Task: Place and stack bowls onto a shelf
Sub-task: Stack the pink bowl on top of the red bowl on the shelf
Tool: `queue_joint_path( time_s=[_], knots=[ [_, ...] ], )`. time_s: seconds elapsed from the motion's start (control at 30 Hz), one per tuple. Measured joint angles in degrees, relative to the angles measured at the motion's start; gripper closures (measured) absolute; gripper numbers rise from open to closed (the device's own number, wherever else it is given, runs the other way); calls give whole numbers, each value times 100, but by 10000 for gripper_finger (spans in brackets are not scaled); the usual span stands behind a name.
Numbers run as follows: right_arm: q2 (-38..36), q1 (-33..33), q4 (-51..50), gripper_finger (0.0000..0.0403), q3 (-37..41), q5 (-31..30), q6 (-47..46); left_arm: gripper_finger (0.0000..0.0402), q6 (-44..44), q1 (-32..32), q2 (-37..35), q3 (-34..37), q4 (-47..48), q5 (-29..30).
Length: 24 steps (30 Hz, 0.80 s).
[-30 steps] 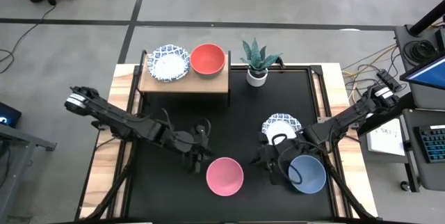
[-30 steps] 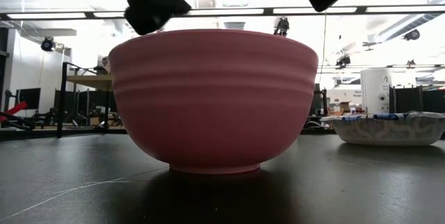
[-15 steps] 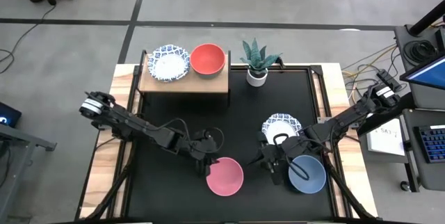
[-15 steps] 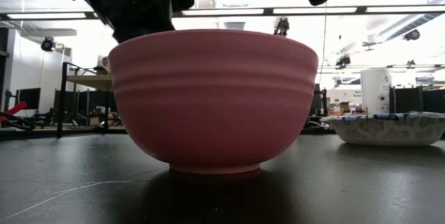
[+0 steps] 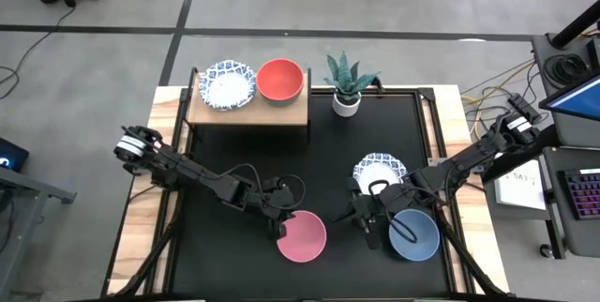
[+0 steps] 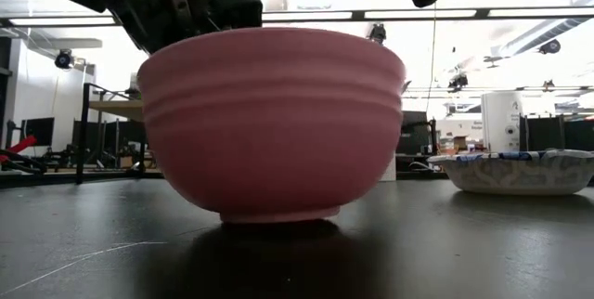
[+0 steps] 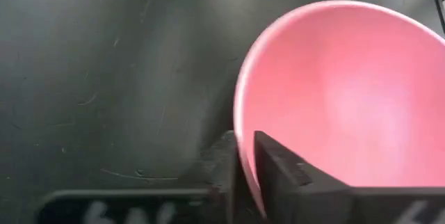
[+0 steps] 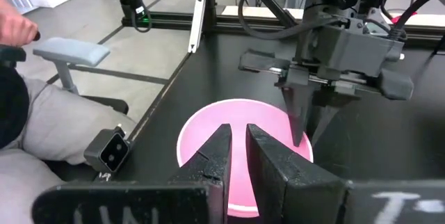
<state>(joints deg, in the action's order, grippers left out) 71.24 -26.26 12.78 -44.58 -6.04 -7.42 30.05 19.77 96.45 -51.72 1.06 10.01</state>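
Note:
A pink bowl is near the table's front edge, and my left gripper is shut on its rim. Right of it a grey-blue bowl rests on the table under my right arm. My right gripper hangs between the two bowls, fingers almost together with nothing between them. A white bowl with a blue rim sits on the table behind it. The shelf at the far left carries another blue-rimmed bowl and a red bowl. My left gripper has the pink bowl's rim on the side toward the table's left and far edges. One finger is inside the bowl and the other outside. The fingers slant down from the table's left. The bowl is slightly tipped, its foot just off the table.
A potted plant stands at the far edge, right of the shelf. Bare black tabletop lies left of the pink bowl. A seated person shows beyond the table's left side in the right wrist view.
My left gripper has come down and toward the pink bowl from the table's left, then shut on its rim. The bowl has shifted a little toward the left and tipped slightly, its foot coming just off the table.

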Motion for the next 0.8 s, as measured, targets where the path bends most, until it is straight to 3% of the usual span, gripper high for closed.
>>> queue_joint_path(
  time_s=[0.07,0.27,0.43,0.6,0.8],
  knots=[
    [0,0,0,369,0,0,0,392,96,-2,-2,0,2,6],
    [2,0,0,369,0,0,-2,399,347,0,-175,-12,43,0],
    [2,0,0,369,-2,0,-40,400,29,-39,-803,-343,262,-150],
    [2,0,-2,369,-2,0,-60,400,-520,-284,-1621,-1187,1597,-106],
    [2,0,0,369,-2,0,-61,401,-1125,-776,-2035,-2626,3802,675]
  ],
)
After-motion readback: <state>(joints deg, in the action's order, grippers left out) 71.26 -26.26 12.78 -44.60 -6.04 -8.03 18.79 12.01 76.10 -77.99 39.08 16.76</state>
